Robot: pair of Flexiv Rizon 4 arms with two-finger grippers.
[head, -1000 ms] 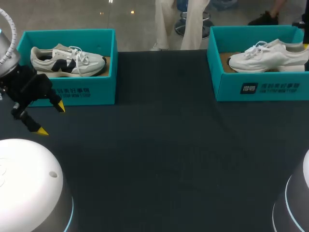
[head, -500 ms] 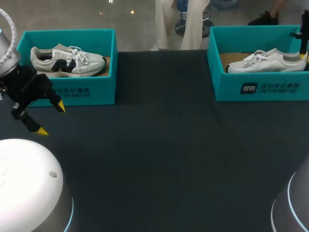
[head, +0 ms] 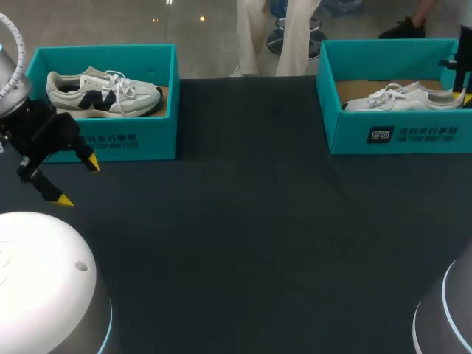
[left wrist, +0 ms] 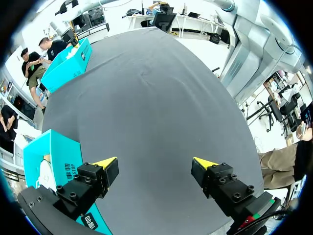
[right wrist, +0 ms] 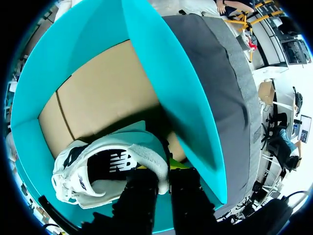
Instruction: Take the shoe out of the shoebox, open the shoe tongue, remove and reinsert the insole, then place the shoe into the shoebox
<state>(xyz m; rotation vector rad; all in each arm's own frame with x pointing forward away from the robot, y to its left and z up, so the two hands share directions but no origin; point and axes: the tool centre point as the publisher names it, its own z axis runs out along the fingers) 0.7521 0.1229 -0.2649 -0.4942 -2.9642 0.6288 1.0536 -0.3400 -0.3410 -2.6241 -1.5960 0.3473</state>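
Observation:
A white shoe (head: 398,98) lies low in the teal shoebox (head: 398,134) at the table's far right. My right gripper (head: 462,90) stands at its heel end. In the right wrist view the right gripper (right wrist: 161,167) is shut on the padded heel collar of the white shoe (right wrist: 98,171), one finger inside the shoe and one outside. The heel sits just above the cardboard floor of the shoebox (right wrist: 181,83). My left gripper (head: 78,181) hangs open and empty over the table at the left. In its own view the left gripper (left wrist: 155,164) has nothing between its fingers.
A second teal box (head: 110,140) at the far left holds a grey and navy shoe (head: 103,92); it lies just behind my left gripper and shows beside its finger as the teal box (left wrist: 54,161). Dark cloth covers the table (head: 243,221) between the boxes.
My right gripper has lowered the white shoe deeper into the right shoebox. The left arm has not moved.

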